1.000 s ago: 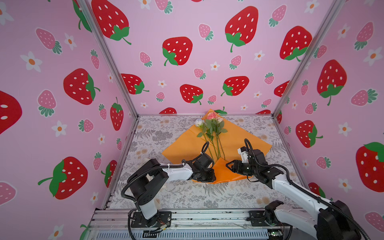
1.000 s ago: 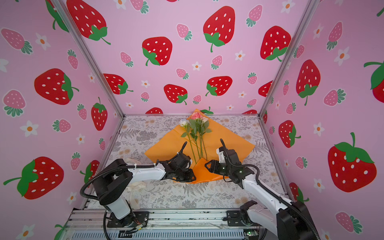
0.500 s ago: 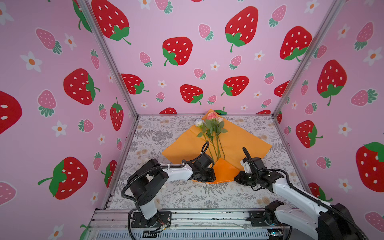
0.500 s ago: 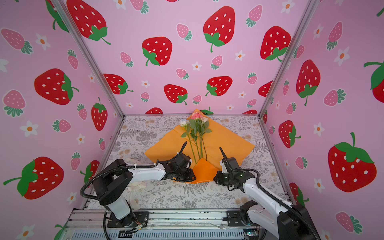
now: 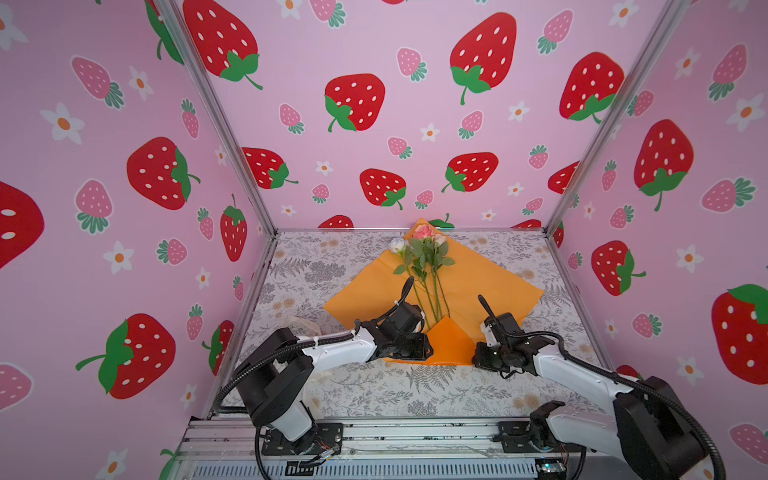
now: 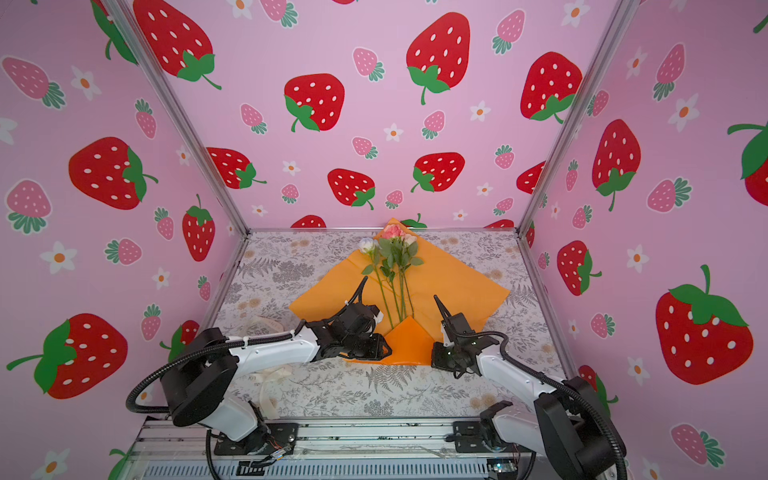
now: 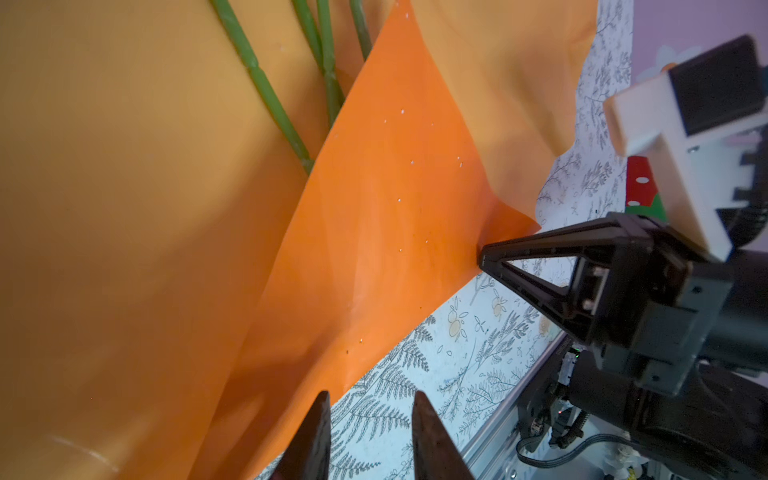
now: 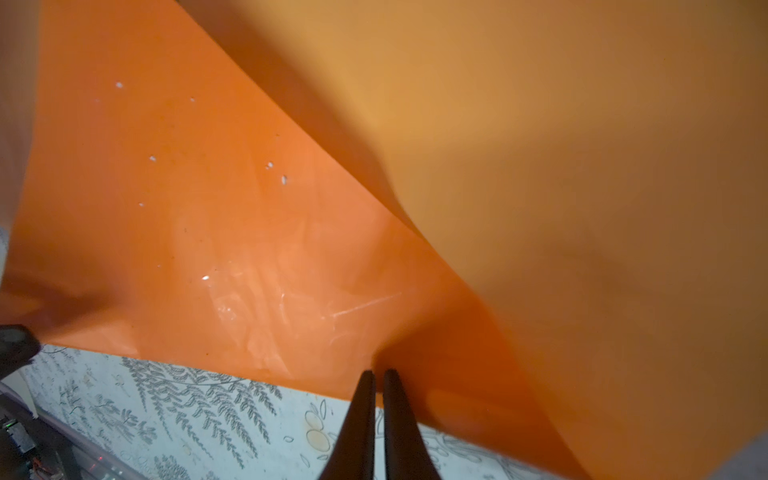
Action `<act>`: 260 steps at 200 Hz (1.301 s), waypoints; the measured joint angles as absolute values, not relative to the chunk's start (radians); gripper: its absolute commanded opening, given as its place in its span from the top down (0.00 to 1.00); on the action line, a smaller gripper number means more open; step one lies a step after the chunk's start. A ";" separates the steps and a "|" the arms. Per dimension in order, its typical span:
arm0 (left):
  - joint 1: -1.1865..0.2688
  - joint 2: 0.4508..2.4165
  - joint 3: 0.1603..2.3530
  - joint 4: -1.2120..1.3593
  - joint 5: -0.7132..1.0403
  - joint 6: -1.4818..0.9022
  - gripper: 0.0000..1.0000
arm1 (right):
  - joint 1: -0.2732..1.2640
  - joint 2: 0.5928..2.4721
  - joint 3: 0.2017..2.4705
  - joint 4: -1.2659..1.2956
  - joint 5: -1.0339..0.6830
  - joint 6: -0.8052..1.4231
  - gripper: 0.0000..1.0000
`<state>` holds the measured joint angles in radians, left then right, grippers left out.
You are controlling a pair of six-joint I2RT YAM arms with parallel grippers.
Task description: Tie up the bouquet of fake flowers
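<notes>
The right gripper [image 8: 378,374] has its fingers drawn in to a thin slit at the near edge of the orange wrapping paper [image 5: 478,286], and from the left wrist view its tips meet right at the end of the fold, so it looks to be nipping that edge. The left gripper [image 7: 370,399] stands partly open at the other end of the same fold, with fern-printed table [image 5: 374,395] showing between its fingers and nothing held (one finger just overlaps the paper's edge). Between the two grippers the paper's near corner lies turned up as a darker orange flap [image 5: 446,340], covering the cut ends of the stems [image 7: 270,95]. Beyond it the bouquet of fake flowers [image 5: 428,266] lies flat along the middle of the sheet, its pink, white and peach heads at the far corner near the back wall. The sheet's left and right corners are spread flat on the table, not brought in over the stems. A cream ribbon [image 6: 268,322] lies loose on the table beside and under the left arm, well apart from the flowers. By my reading the task is early: the bottom fold is made, while wrapping the sides in, fetching the ribbon and tying it round the stems are all yet to do.
</notes>
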<state>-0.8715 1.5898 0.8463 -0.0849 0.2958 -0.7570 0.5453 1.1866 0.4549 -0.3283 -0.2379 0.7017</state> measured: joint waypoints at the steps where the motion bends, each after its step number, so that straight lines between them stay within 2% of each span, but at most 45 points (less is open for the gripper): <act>1: -0.871 1.590 0.846 -0.085 0.295 -0.757 0.66 | 0.545 1.187 0.455 -0.327 -0.237 0.702 0.88; 77: -0.868 1.610 0.783 -0.139 0.256 -0.752 0.73 | 0.545 1.200 0.455 -0.302 -0.231 0.695 0.88; 100: -0.864 1.612 0.775 -0.156 0.231 -0.759 0.74 | 0.545 1.200 0.456 -0.305 -0.212 0.695 0.83; 129: -0.861 1.610 0.769 -0.152 0.220 -0.768 0.76 | 0.545 1.193 0.469 -0.339 -0.155 0.709 0.82; 189: -0.861 1.598 0.751 -0.138 0.213 -0.786 0.77 | 0.545 1.139 0.471 -0.465 -0.005 0.786 0.85; 260: -0.860 1.540 0.703 -0.158 0.161 -0.794 0.78 | 0.525 1.178 0.496 -0.474 0.059 0.816 0.91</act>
<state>-0.8600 1.5402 0.7029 -0.1577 0.1612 -0.7937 0.5247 1.1782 0.4957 -0.4744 0.0593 0.8162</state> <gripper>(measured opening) 0.223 0.091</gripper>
